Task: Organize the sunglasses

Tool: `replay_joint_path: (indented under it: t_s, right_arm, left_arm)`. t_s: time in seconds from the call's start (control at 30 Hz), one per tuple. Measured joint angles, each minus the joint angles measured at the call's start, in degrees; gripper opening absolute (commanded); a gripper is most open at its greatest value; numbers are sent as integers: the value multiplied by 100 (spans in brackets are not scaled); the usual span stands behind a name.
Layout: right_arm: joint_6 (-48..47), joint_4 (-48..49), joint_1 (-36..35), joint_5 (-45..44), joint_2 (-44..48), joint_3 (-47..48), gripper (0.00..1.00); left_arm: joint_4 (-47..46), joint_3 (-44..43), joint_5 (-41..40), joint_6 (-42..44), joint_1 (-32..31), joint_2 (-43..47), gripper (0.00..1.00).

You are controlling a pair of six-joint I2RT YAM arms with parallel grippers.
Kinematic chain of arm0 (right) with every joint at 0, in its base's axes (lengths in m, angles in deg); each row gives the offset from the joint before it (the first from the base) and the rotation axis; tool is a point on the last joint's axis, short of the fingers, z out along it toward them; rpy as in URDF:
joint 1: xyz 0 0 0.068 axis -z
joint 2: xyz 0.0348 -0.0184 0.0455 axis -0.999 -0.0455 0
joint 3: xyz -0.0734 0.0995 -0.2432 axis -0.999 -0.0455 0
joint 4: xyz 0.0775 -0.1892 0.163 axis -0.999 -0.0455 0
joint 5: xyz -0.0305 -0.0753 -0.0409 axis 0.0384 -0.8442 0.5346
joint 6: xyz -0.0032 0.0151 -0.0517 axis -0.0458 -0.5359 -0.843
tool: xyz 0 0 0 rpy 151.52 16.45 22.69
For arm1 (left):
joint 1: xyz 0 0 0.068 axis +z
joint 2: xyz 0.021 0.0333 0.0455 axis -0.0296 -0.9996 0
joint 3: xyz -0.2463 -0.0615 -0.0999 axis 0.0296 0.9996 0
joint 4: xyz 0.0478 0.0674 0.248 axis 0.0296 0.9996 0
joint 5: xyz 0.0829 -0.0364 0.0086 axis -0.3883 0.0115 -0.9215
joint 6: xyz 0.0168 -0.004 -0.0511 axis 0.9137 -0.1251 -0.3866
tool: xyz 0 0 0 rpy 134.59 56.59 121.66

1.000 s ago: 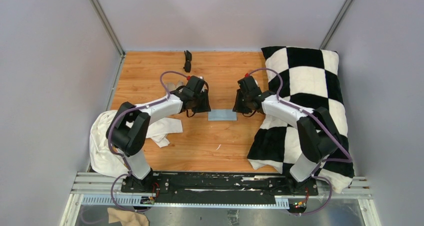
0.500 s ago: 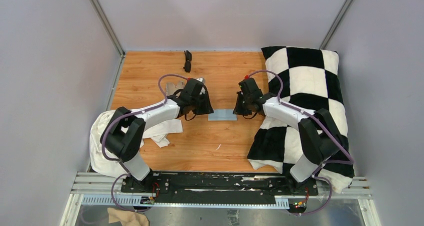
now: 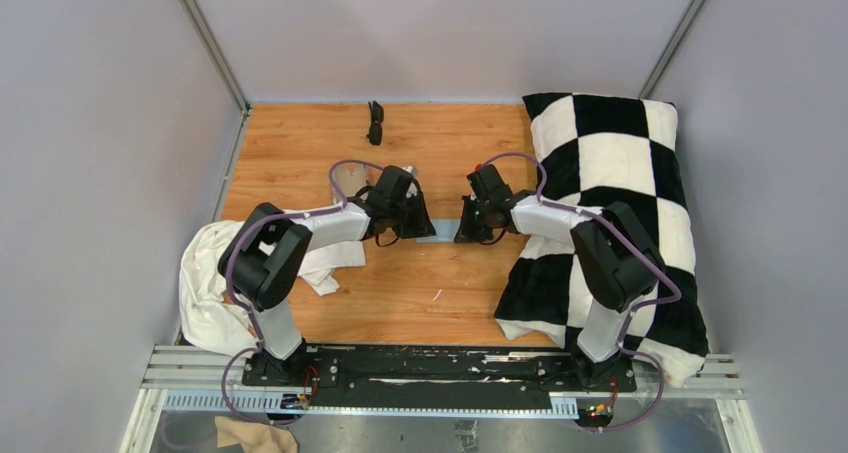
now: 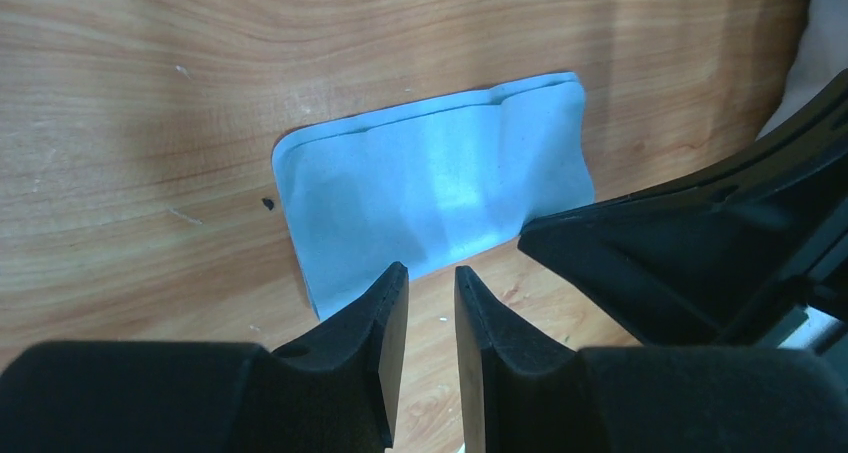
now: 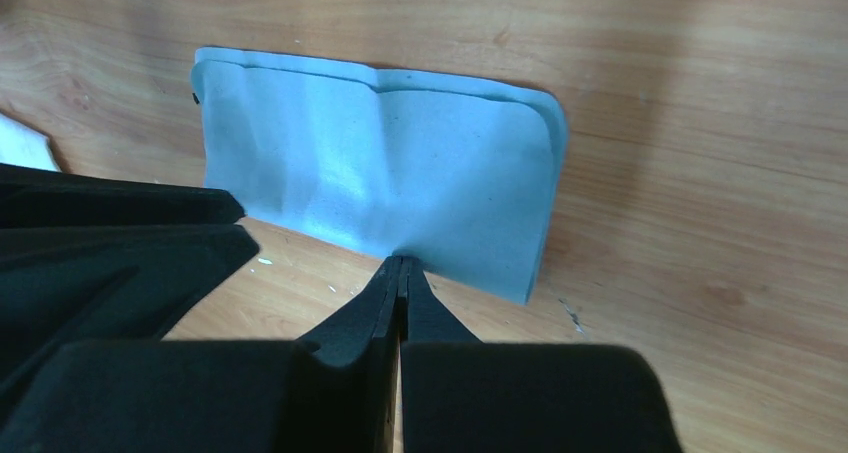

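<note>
Right pincer [image 5: 400, 263] clenched on blue cloth [image 5: 400, 163] edge; left pincer [image 4: 432, 271] barely parted, empty. Close it on hem, lift both evenly off desk [image 3: 300, 143].

From above, the light-blue cloth [image 3: 441, 236] shows only as a sliver between the left pincer [image 3: 424, 231] and the right pincer [image 3: 462, 233], which cover the rest. The sunglasses [image 3: 375, 123], far back on the counter [image 3: 300, 143], are too small to tell lenses from frame, and neither wrist view takes them in. The tan case [image 3: 346, 180] is mostly hidden behind the left arm. In the right wrist view the pressed-together fingertips [image 5: 392, 273] cover the cloth's near edge, so a pinch cannot be told. In the left wrist view the right pincer runs off the right edge.
</note>
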Motion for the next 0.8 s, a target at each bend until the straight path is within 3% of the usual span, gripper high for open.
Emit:
replay_joint_path:
  t_s: [0.8]
  right_arm:
    - [127,72,-44,98,-35,232,0]
  left_arm:
    - [-109,-76,262,-205,-35,-210,29]
